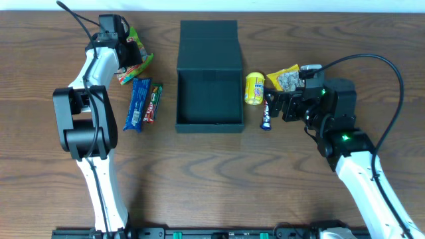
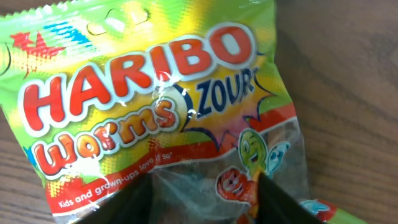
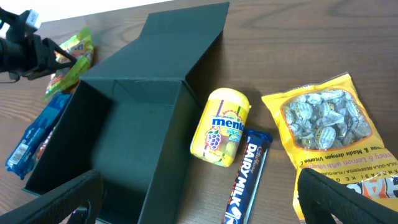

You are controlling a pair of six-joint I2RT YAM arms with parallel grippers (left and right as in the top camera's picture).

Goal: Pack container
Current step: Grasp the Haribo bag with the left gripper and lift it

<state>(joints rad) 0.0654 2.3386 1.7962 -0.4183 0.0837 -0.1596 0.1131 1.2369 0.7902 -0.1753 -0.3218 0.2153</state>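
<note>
The container (image 1: 187,99) is a dark teal-black square box in the middle of the table, its flap lid (image 1: 208,36) folded open toward the back and its inside bare; it also shows in the right wrist view (image 3: 168,168). My left gripper (image 1: 126,53) is at the far left, its fingers (image 2: 205,186) closed in on the crinkled lower part of a green Haribo Worms bag (image 2: 155,81), which lies on the table (image 1: 137,63). My right gripper (image 1: 273,106) is open and empty (image 3: 205,202), just right of the box, over a Dairy Milk bar (image 3: 245,180).
A yellow Mentos bottle (image 1: 254,88) and a yellow sweets bag (image 1: 285,78) lie right of the box, and the Dairy Milk bar (image 1: 267,114) lies in front of them. A blue bar (image 1: 137,103) and a red-green bar (image 1: 154,103) lie left of it.
</note>
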